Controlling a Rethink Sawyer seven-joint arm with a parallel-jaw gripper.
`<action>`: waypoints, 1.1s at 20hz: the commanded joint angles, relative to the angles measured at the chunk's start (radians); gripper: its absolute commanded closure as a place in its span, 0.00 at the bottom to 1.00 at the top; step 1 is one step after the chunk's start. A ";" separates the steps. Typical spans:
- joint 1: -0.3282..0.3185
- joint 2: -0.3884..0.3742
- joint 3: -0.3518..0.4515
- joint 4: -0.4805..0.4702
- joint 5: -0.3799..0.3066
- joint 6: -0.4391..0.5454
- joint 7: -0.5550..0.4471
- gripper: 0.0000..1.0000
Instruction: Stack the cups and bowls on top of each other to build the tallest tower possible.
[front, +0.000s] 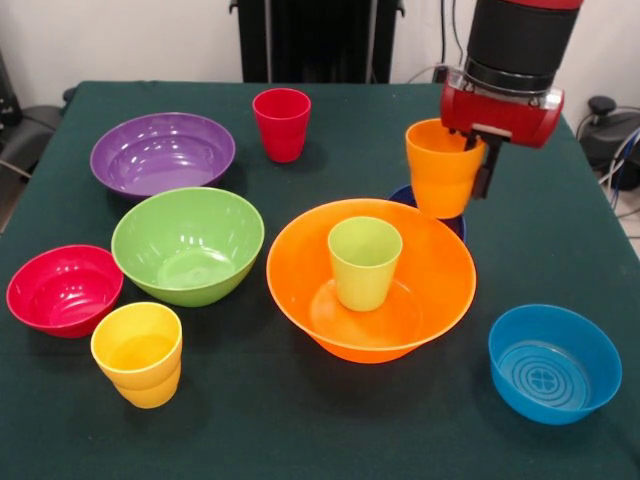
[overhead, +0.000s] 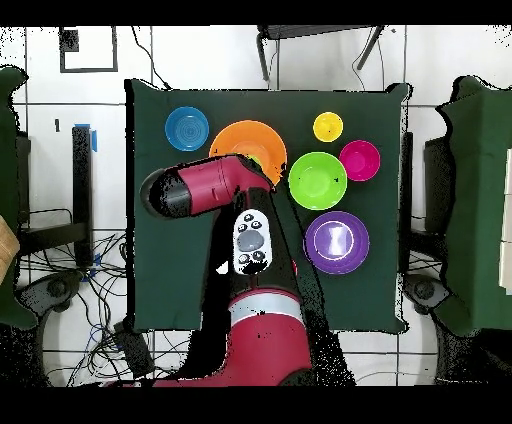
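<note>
While claw clamps orange cup aloft, green cup inside orange bowl

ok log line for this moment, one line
gripper: shut on orange cup, lifted | light green cup: upright in big orange bowl | stacking: not yet

Red arm with black cylindrical wrist section; grey oval button panel on its upper link

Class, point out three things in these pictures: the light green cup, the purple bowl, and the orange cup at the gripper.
light green cup (front: 364, 262), front view, its outer wall.
purple bowl (overhead: 337, 241), overhead view, its inside floor.
orange cup (front: 439, 167), front view, its outer wall.
</note>
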 joint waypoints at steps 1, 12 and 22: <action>0.031 0.123 0.002 -0.148 0.014 0.102 0.051 1.00; 0.019 0.207 -0.004 -0.275 0.001 0.099 -0.004 1.00; 0.021 0.245 0.001 -0.320 0.005 0.115 -0.030 1.00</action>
